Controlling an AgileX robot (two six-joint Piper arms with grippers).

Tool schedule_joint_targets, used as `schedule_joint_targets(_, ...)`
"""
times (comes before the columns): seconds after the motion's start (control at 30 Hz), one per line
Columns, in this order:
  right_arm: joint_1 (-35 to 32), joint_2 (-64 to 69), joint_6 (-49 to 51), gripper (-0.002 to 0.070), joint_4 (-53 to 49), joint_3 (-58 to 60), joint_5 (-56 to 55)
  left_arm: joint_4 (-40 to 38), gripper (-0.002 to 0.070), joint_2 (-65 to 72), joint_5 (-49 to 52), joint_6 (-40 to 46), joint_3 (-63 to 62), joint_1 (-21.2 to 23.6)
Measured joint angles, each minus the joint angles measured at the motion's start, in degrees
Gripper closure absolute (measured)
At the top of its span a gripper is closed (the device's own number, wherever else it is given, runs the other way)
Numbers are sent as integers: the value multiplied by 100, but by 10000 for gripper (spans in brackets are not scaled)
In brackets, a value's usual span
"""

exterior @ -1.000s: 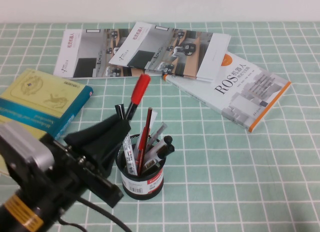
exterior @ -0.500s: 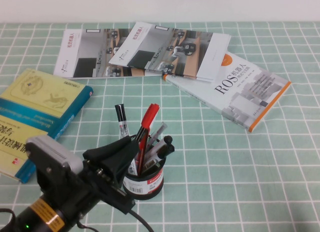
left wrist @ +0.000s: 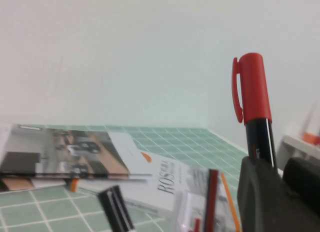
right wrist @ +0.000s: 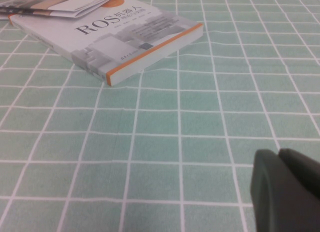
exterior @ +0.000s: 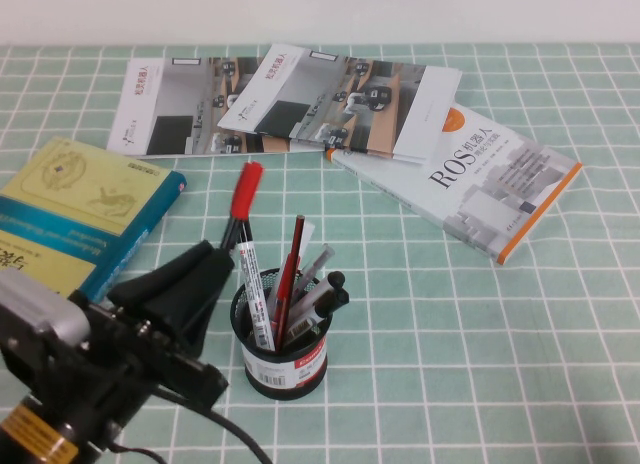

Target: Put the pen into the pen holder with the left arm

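The left end effector, toward the desk's near-left corner, gripped the slim black-barrelled, red-capped pen upright, just beside the black wire-mesh pen holder. Insertion step; next move likely requires centring above the rim. Right end effector: visible only in its wrist view; finger state undeterminable.

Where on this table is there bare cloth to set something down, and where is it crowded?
Bare cloth lies right of the pen holder, below the ROS book; the right gripper hangs over it. Crowded: brochures along the back, teal book at left, left gripper holding the pen beside the holder.
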Motion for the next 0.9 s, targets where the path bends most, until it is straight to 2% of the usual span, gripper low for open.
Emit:
schedule_joint_targets(0.17,0,0,0,696,0,0,0,-559,629,-8,3,-13,-171,0)
schedule_joint_targets(0.27,0,0,0,696,0,0,0,-610,629,-8,193,-13,-511,70)
schedule_joint_targets(0.57,0,0,0,696,0,0,0,567,629,-8,1769,-163,-1689,420)
schedule_joint_targets(0.73,0,0,0,696,0,0,0,1261,629,-8,1773,-489,-1742,420)
schedule_joint_targets(0.9,0,0,0,696,0,0,0,1370,629,-8,1463,-571,-1510,420)
